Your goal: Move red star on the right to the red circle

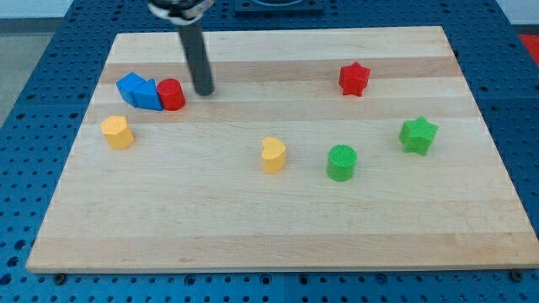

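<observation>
The red star (354, 79) lies at the view's upper right on the wooden board (278, 227). The red circle (172, 94) lies at the upper left, touching a blue block (148, 95) on its left. My tip (204, 91) rests on the board just right of the red circle, with a small gap. The red star is far to the right of my tip.
A second blue block (130, 86) touches the first one's left side. A yellow block (118, 132) lies at the left, a yellow heart (273, 155) near the middle, a green circle (341, 162) to its right and a green star (418, 135) at the right.
</observation>
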Robot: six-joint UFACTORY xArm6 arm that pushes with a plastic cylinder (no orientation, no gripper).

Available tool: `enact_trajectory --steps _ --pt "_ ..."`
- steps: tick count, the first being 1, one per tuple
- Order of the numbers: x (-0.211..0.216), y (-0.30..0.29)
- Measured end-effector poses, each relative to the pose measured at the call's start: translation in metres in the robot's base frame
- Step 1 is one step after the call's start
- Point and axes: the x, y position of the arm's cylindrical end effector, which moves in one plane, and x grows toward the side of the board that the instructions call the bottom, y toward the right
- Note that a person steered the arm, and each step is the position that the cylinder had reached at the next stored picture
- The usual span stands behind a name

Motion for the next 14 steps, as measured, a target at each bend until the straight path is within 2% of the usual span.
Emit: enact_trajectory --steps 1,2,3,5,7,8,9,10,11,12,13,14 --pt "-0.05 0.076" --pt "-0.077 0.154" --pt "-0.077 0.175" --pt "-0.08 0.175" --pt "-0.077 0.325" --pt "-0.051 0.342" --pt "-0.013 0.309" --pt "0.021 0.241" --pt "0.023 0.184" --pt "0.029 0.225" --pt "0.013 0.252" --pt "-0.002 0.234"
